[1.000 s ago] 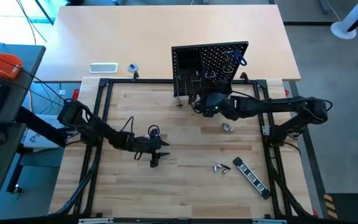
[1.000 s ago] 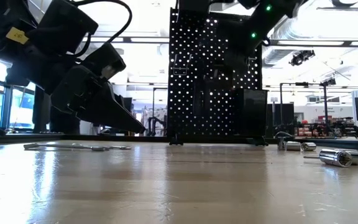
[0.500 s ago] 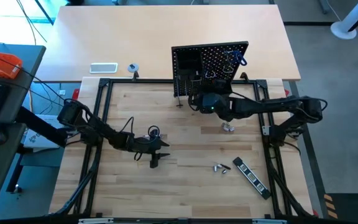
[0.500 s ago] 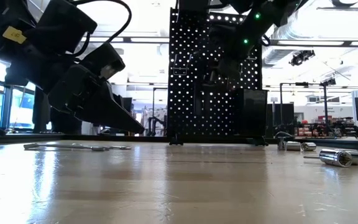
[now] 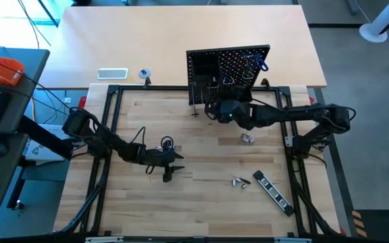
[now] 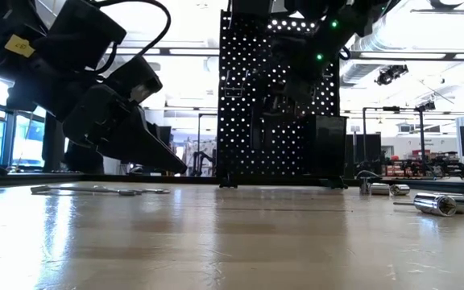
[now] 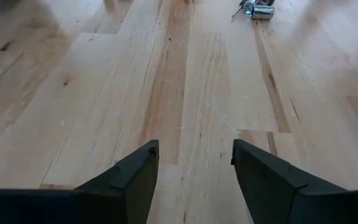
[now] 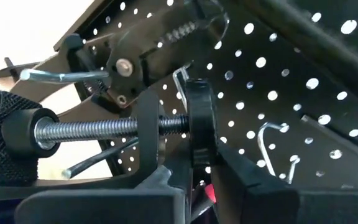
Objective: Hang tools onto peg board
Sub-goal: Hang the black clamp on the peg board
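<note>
Peg board [image 5: 228,71]: black perforated panel, upright at the middle of the table's far edge, carrying several hung tools, among them a blue loop-shaped tool near its upper right and black pliers [image 8: 145,46] on a hook. Right gripper [image 5: 216,108]: up against the front of the board at its lower middle; the wrist view shows its fingers [image 8: 160,180] nearly closed around the black clamp [image 8: 104,130], whose threaded screw and round pad lie just against the perforated face beside a bare metal hook [image 8: 275,146]. Left gripper [image 5: 169,177]: over the left half of the table [image 5: 201,209], near its middle, low above the wood, jaws standing open and empty with bare planks between the fingers [image 7: 135,180]. Items lying loose on the table: a small silver piece [image 5: 248,138] just right of centre, below the right arm; a small silver socket-like piece [image 5: 239,181] toward the near right; a black striped bar [image 5: 272,192] lying at a slant just beside it, nearer the right near corner. Outside the frame, on the pale bench beyond the far left edge: a white flat rectangle [image 5: 113,73] and a small tape roll [image 5: 144,73], side by side and apart from each other.
</note>
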You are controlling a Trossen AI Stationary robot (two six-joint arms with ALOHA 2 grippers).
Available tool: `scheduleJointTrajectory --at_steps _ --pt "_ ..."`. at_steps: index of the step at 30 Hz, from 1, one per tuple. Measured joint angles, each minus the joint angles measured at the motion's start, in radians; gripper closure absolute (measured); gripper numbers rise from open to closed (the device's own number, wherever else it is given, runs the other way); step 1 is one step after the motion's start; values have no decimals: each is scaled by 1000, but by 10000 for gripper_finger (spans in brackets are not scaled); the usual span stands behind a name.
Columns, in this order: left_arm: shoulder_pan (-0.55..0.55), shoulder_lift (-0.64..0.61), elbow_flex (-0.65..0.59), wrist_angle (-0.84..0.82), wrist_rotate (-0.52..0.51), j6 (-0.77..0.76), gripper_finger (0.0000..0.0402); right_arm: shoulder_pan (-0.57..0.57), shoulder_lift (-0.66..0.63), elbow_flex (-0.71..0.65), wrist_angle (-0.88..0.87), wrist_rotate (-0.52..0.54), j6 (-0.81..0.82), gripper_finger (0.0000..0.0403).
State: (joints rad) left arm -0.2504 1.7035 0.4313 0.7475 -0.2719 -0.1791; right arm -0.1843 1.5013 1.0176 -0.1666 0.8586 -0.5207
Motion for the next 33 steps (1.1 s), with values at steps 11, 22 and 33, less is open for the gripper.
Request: scheduleJointTrajectory --at_steps 11,22,33 --pt "0 0 0 3 0 -3 202 -13 -2 0 -43 -41 41 361" --pt "0 0 0 5 0 -5 202 -4 -2 0 -46 -22 45 267" --pt "-9 0 0 0 0 -15 202 66 -25 0 -85 53 23 256"
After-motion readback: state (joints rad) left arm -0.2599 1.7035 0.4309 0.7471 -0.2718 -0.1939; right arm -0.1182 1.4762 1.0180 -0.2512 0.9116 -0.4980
